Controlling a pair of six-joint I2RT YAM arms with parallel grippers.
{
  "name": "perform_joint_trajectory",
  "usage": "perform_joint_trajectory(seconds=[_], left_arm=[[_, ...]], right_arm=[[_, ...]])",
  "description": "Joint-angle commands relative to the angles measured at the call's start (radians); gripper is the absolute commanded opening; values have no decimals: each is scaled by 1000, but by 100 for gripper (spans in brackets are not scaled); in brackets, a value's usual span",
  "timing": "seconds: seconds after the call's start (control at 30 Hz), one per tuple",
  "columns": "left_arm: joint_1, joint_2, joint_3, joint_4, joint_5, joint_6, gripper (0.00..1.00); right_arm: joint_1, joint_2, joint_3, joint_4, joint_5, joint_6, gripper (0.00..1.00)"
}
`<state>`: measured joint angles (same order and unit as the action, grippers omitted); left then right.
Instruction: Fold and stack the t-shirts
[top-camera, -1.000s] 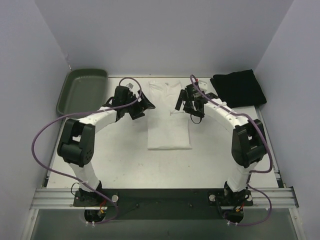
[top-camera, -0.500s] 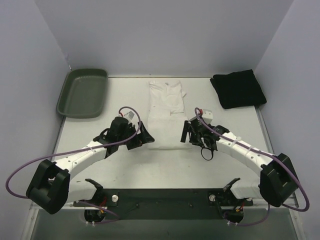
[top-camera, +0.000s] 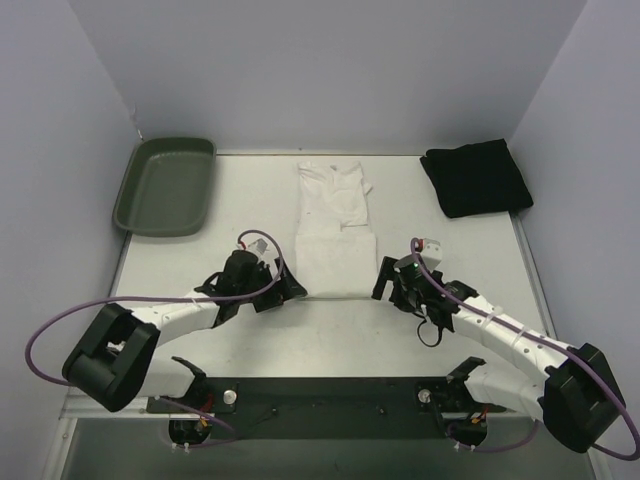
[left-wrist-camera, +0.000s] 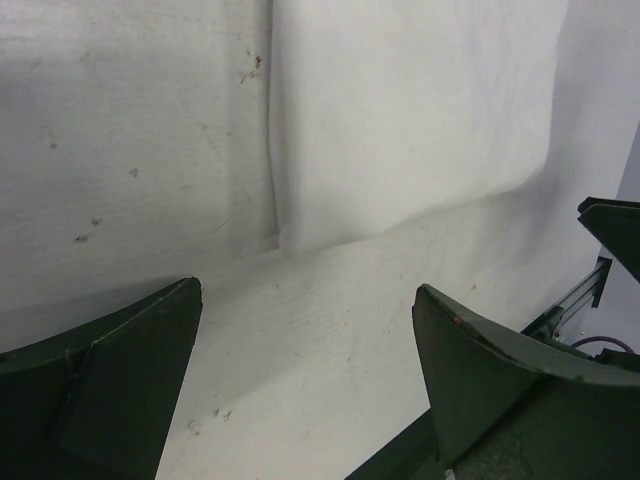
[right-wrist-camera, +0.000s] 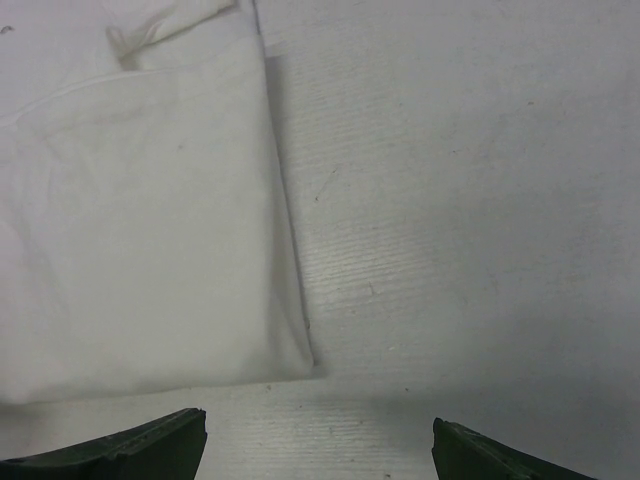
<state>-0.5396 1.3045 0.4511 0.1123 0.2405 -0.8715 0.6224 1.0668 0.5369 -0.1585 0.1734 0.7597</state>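
Two claws, both spread wide, nothing held. Left gripper (top-camera: 286, 291) sits just beside the near-left hem corner of the white t-shirt (top-camera: 336, 262), corner at its 2 o'clock. Right gripper (top-camera: 388, 287) sits just beside the near-right corner, at its 10. Each arm is equally close to its own corner. Shirt lies mid-table, long axis 6-to-12, hem at 6. Likely next: pinch both corners, fold toward 12. Black t-shirt (top-camera: 477, 178) lies folded, far at 1. Green tray (top-camera: 165, 185) far at 10. No readable labels or writing.

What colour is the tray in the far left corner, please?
The tray is dark green, clearest in the top external view.
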Motion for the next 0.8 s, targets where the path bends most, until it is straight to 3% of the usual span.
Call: perform_joint_trajectory(seconds=[0.0, 0.2, 0.33, 0.6, 0.67, 0.7, 0.77], left_arm=[[-2, 90, -22, 168, -1, -24, 97], [-2, 209, -20, 290, 28, -79, 97], [-2, 265, -17, 309, 33, -86, 86], [0, 351, -8, 356, 65, -93, 39], [0, 361, 0, 360, 71, -90, 32], [0, 372, 1, 362, 71, -90, 5], [0, 378, 6, 359, 72, -90, 0]], right_arm=[[-13, -22, -25, 48, 0, 21, 96], [-26, -34, -44, 50, -3, 23, 96], [-35, -36, -49, 48, -6, 23, 96], [-39, 10, -54, 74, -23, 29, 95], [-39, 21, -52, 82, -28, 29, 95], [-39, 24, -52, 83, -26, 29, 95], [-39, 33, -54, 91, -28, 29, 95]])
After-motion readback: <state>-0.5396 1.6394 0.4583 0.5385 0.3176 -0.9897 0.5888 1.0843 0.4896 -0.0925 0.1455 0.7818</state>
